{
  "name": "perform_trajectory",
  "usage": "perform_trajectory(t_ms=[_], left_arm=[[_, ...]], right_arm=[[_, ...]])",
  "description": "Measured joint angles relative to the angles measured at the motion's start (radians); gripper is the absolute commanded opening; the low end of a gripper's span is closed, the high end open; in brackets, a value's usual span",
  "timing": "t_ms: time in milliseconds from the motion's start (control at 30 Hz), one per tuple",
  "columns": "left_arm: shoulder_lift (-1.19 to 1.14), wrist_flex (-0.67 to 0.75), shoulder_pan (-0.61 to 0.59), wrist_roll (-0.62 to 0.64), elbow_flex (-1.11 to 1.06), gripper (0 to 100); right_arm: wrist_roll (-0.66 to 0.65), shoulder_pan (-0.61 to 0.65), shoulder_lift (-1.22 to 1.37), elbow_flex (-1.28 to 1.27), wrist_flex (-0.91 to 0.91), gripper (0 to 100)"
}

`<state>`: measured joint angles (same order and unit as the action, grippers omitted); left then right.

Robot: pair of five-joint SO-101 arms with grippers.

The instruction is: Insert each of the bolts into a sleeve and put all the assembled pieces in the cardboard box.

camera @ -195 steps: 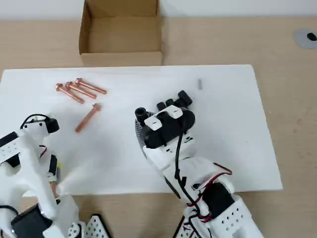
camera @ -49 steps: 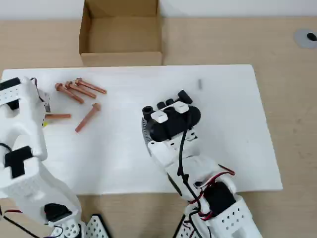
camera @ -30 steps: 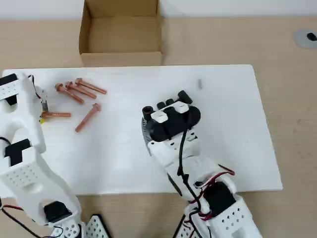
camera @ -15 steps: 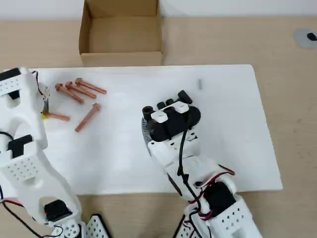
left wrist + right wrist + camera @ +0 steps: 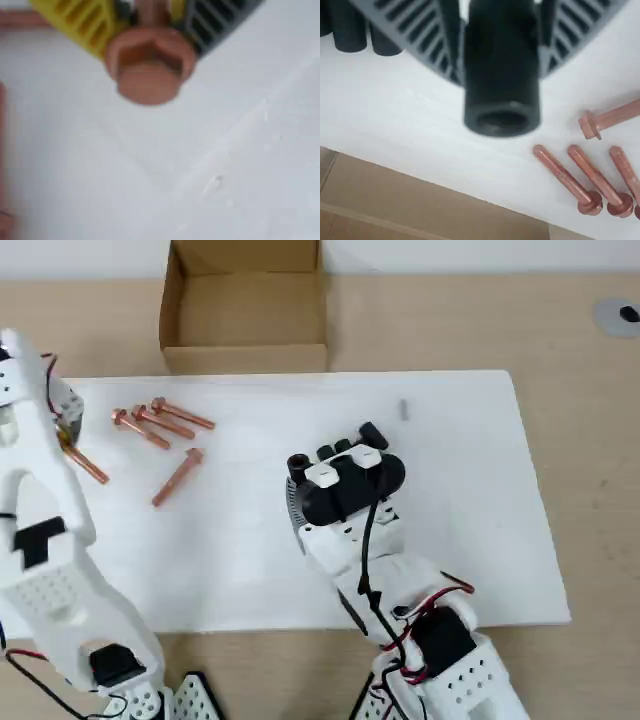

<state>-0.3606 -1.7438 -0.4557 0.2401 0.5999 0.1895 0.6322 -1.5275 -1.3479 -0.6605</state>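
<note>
At the mat's left edge my left gripper (image 5: 68, 435) is shut on a copper bolt (image 5: 87, 464) that slants out over the white mat (image 5: 450, 540). The left wrist view has that bolt's hexagonal head (image 5: 150, 67) facing the camera between a yellow finger (image 5: 85, 20) and a dark finger (image 5: 215, 20). Near the mat's middle my right gripper (image 5: 298, 478) is shut on a black sleeve (image 5: 502, 110). Loose sleeves (image 5: 345, 446) lie just beyond it. Several loose bolts (image 5: 160, 421) lie between the arms. The cardboard box (image 5: 245, 345) sits open beyond the mat.
Three of the loose bolts (image 5: 595, 182) lie side by side and one bolt (image 5: 178, 477) lies apart, nearer the front. A small grey piece (image 5: 404, 410) rests on the mat's far right part. Bare wooden table (image 5: 580, 440) surrounds the mat.
My left arm has swung from the front left corner up along the mat's left edge with the bolt, which has turned from level to slanted. The right arm with its sleeve has barely shifted.
</note>
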Motion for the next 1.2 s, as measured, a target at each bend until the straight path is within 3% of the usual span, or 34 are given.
perform_trajectory(t_ms=[267,467,833,1067,1200], left_arm=[[0.45,-0.003,0.169,-0.265,-0.261,1],[0.856,0.074,0.241,-0.342,-0.489,1],[1.459,0.535,0.247,-0.342,-0.994,1],[1.712,0.962,0.255,-0.342,-1.364,1],[1.809,1.1,0.324,-0.342,-1.537,1]], right_arm=[[0.028,0.002,0.0,0.0,0.0,0.9],[0.043,0.086,0.0,-0.006,0.052,0.9],[0.046,0.199,0.0,-0.138,0.187,0.9],[0.046,0.284,0.0,-0.209,0.322,0.9],[0.046,0.316,0.0,-0.209,0.342,0.9]])
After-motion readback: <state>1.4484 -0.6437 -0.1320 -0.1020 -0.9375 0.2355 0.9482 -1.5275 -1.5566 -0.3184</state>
